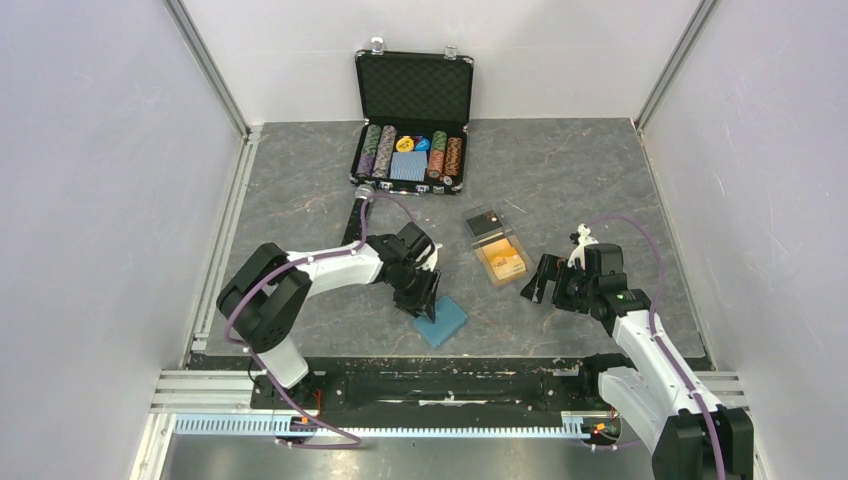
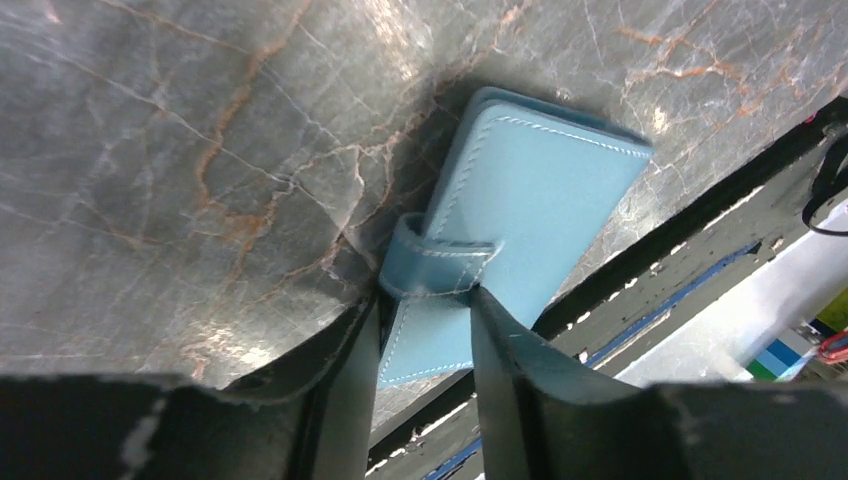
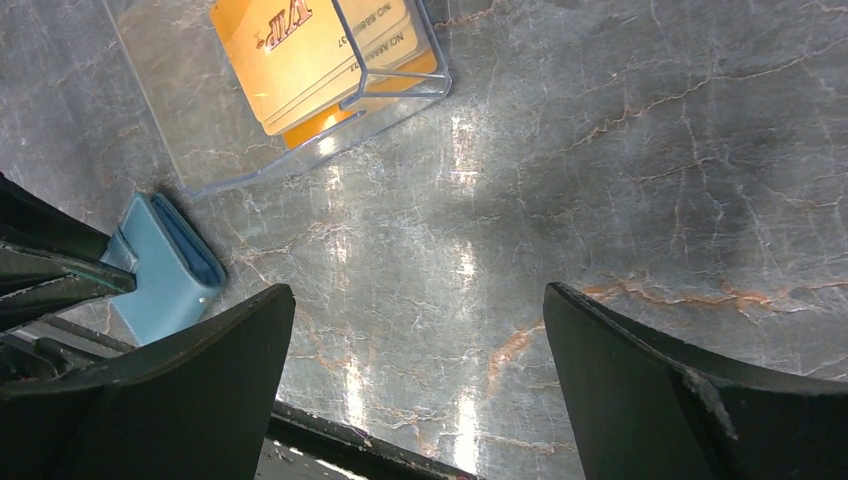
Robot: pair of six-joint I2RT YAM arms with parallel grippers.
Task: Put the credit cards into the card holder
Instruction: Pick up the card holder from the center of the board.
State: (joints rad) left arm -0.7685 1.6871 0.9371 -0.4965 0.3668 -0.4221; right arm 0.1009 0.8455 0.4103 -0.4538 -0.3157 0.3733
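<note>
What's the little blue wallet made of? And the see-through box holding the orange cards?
The wallet looks like soft matte leather, maybe imitation: pale stitching runs along its edges. The box looks like hard clear plastic: see-through, with shiny glints.

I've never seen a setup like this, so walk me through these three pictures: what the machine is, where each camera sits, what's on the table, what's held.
Two robot arms are bolted at the near edge of a table. The wide picture looks down from above; the other two come from cameras on each wrist. On it lie a blue wallet, orange cards in a clear box, and an open chip case. The left gripper straddles the wallet; whether it pinches, I cannot tell. The right gripper is open, empty.
</note>
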